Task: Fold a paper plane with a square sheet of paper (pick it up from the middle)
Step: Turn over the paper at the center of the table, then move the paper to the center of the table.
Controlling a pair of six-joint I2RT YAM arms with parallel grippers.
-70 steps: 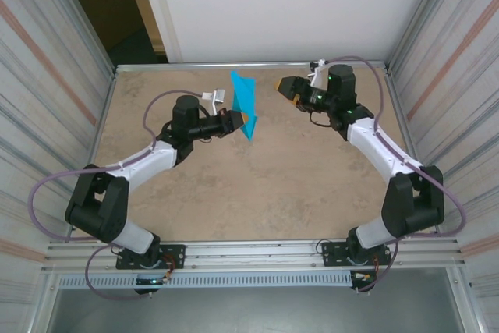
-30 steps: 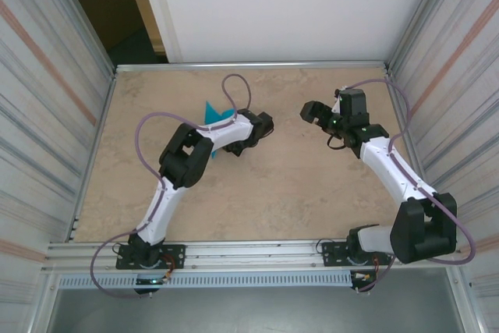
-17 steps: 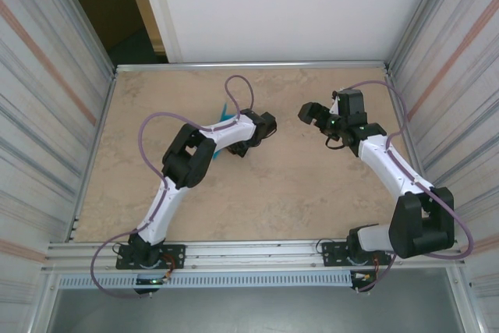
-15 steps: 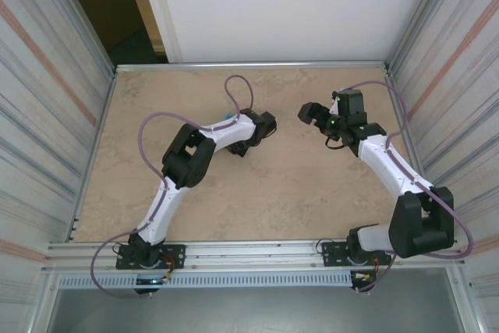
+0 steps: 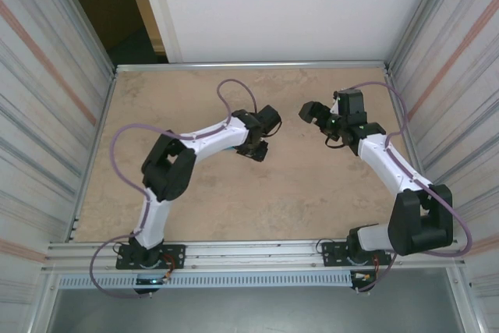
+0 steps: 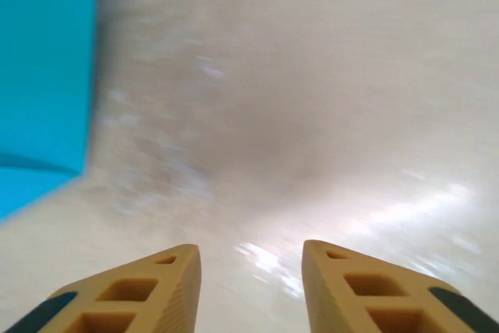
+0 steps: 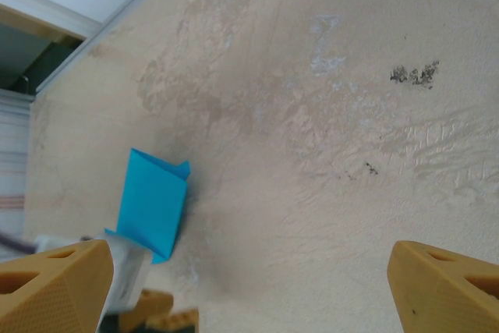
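The blue paper plane [image 7: 152, 204], seemingly only part-folded, lies in the far half of the table [image 5: 312, 193]. Just beside it the left end effector [image 6: 249, 278] stands partly open and empty. The right end effector [image 7: 249, 271], nearer the right edge, is spread wide and also empty.

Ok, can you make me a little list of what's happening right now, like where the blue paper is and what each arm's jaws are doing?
paper: folded blue paper, lying on the table
held by: nothing
left jaws: apart, nothing between them, close to the table, with the paper just off to one side
right jaws: wide apart, nothing between them, up over the table and away from the paper
plane finished: cannot tell from these views
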